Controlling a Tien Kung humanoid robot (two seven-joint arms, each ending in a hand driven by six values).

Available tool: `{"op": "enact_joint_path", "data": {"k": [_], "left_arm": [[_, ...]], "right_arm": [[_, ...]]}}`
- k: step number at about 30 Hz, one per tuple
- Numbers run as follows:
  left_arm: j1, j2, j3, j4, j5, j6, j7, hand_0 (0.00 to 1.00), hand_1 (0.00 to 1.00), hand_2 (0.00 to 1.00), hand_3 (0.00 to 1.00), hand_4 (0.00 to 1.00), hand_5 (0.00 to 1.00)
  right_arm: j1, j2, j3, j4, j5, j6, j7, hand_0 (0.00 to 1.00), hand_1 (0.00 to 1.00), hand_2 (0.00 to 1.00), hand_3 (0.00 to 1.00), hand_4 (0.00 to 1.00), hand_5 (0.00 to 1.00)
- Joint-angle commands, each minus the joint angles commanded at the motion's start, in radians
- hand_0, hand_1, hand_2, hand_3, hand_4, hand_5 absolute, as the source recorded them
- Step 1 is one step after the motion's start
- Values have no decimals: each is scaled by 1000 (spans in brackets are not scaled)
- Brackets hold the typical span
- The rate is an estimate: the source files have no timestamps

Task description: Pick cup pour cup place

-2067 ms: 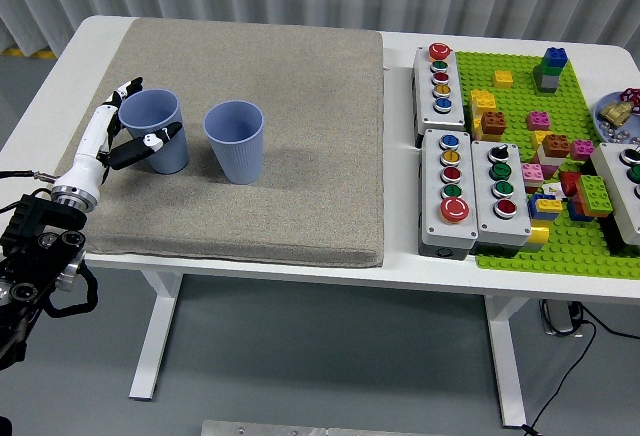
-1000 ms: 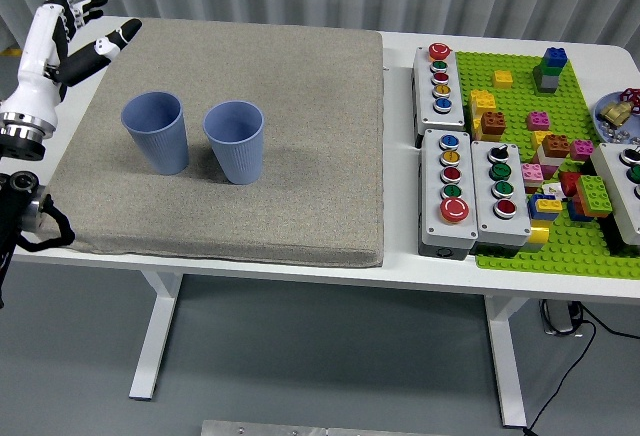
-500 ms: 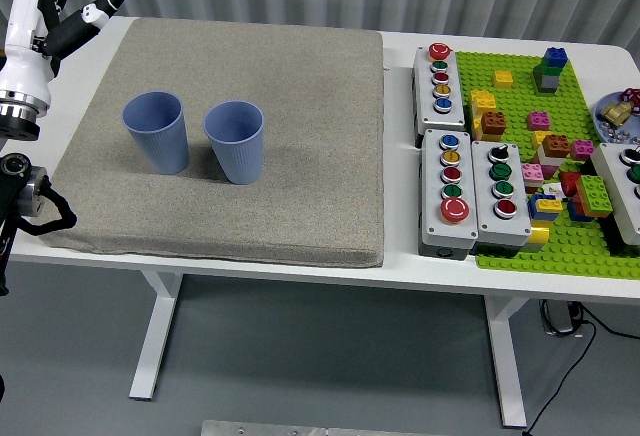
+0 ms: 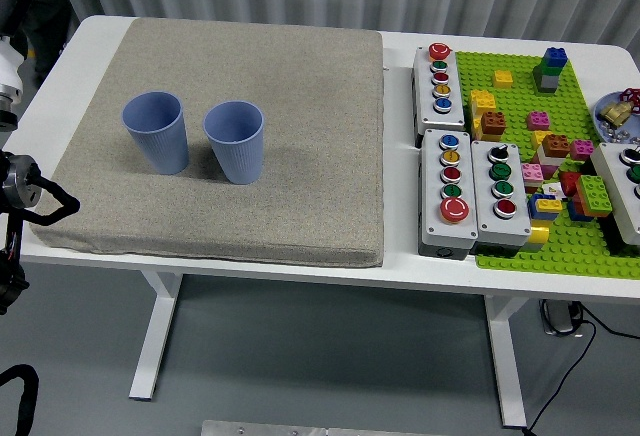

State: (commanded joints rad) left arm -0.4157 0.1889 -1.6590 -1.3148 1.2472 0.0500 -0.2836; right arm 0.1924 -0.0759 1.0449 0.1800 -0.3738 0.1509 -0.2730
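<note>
Over at the far left edge we see only part of our left arm [image 4: 12, 76]: a white forearm segment near the top corner and black joints and cable lower down beside the tabletop [image 4: 250, 261]. The left hand itself is mostly cut off by the picture's edge, but it is released. Our right arm does not appear.

Moving right, a grey mat [image 4: 230, 126] covers most of the left and middle of the white tabletop. Two blue cups stand upright on it, in its left half. The left cup [image 4: 156, 132] and the right cup [image 4: 235, 141] sit just beside each other with a narrow gap between them, both open mouths up, and nothing touches either. What is inside them we cannot make out.

Further right, off the mat, stand grey button boxes: a narrow one [image 4: 440, 80] toward the far side with a column of coloured buttons, and two side by side [image 4: 473, 192] nearer to us. Beyond them lies a green building-block baseplate [image 4: 520, 136] scattered with coloured bricks [image 4: 550, 68]. At the right edge we see a small dish [image 4: 620, 116] of mixed bits and part of another button box [image 4: 625, 191].
</note>
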Motion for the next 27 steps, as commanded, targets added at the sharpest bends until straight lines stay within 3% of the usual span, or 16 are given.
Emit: {"op": "enact_joint_path", "data": {"k": [24,25,27], "left_arm": [[14,-31,-33,-35,46,8,10,983,974,998,998,998,661],[14,-32,-34,-36,49,6,10,979,969,998,998,998,585],[14,-33,-39,-40,69,1,10,979,969,998,998,998,585]], "right_arm": [[2,1,25,0,-16,0,3,748,714,764,618,200,173],[2,1,22,0,-11,1,4,749,716,766,618,199,173],[4,0,11,0,3,3,6,749,716,766,618,199,173]]}}
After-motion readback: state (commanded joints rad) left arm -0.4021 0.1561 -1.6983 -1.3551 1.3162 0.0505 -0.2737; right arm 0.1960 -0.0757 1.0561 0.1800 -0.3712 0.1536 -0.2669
